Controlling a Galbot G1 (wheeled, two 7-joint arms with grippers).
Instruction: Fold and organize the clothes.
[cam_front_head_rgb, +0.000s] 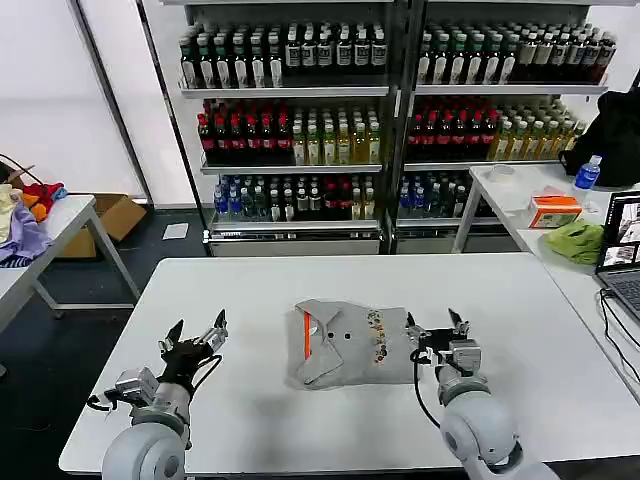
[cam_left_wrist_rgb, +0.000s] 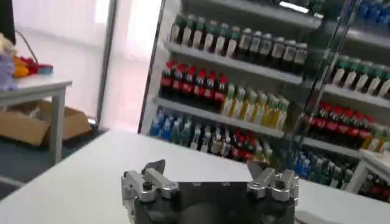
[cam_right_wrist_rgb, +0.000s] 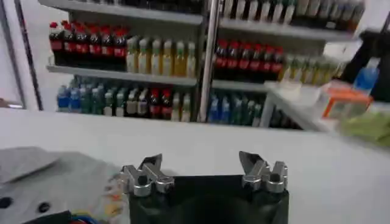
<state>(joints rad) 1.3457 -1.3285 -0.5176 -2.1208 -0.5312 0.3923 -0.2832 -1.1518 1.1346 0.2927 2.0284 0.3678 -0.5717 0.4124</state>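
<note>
Your right gripper (cam_front_head_rgb: 434, 323) has its jaws apart and holds nothing; it sits low over the counter (cam_front_head_rgb: 520, 300), just beside the right edge of the shirt (cam_front_head_rgb: 350, 345), and in its wrist view (cam_right_wrist_rgb: 201, 170) the grey cloth (cam_right_wrist_rgb: 55, 176) lies next to one open finger. Your left gripper (cam_front_head_rgb: 197, 331) also has its jaws apart and empty, well apart from the shirt on the left side of the counter; its wrist view (cam_left_wrist_rgb: 210, 179) shows bare white counter (cam_left_wrist_rgb: 79, 176) under it. You have one shirt here: light grey, folded into a rough square near the counter's middle, orange-lined buttoned collar toward your left, small multicoloured print toward your right. Behind stand two shelf units of bottles (cam_front_head_rgb: 290, 110), and a side table (cam_front_head_rgb: 520, 195) on your right carries one lime-green cloth (cam_front_head_rgb: 575, 241).
</note>
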